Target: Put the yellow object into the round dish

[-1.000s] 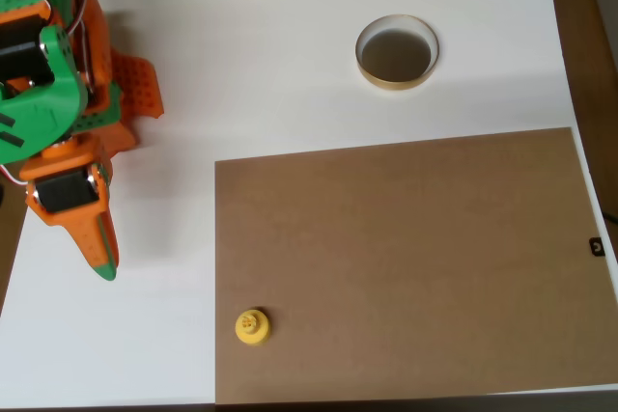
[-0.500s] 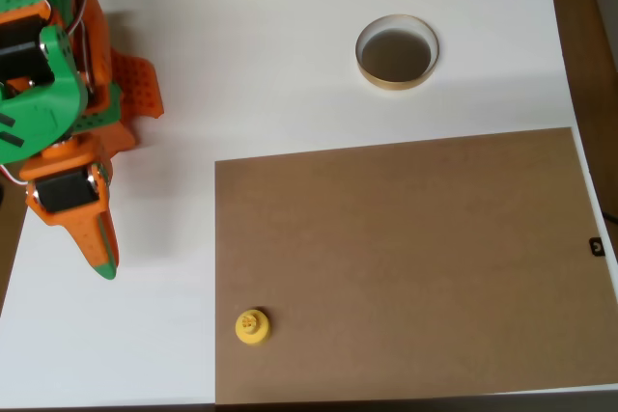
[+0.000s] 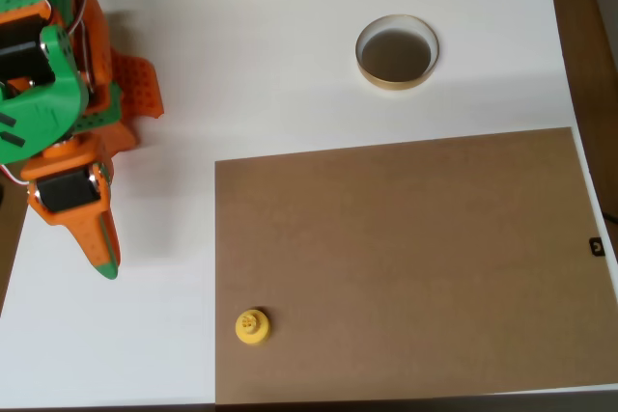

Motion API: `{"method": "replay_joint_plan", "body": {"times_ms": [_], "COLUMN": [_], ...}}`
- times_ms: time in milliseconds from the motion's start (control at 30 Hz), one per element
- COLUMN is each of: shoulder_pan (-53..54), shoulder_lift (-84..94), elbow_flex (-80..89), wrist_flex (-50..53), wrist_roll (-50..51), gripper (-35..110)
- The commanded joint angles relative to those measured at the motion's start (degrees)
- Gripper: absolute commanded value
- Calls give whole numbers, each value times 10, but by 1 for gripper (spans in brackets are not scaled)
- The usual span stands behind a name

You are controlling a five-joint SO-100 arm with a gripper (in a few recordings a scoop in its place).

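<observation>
Yellow object on brown board, lower right of gripper, well apart. Jaws apparently together, empty. Round dish far beyond, upper right.

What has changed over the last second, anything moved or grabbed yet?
Nothing visibly changed. The gripper sits at the left side of the overhead view, holding nothing; the yellow object rests at the brown board's lower left corner, and the round dish is empty.

Single top-down view over table
</observation>
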Motion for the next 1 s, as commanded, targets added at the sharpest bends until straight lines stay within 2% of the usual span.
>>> {"method": "replay_joint_plan", "body": {"times_ms": [0, 400, 567, 767, 967], "shoulder_pan": [7, -4, -54, -115, -133], "shoulder_lift": [11, 11, 9, 4, -132], "elbow_flex": [-4, -29, -56, -90, -157], "wrist_flex": [-2, 12, 14, 8, -31], "wrist_roll": [-8, -25, -64, -64, -54], "gripper": [4, 7, 14, 18, 18]}}
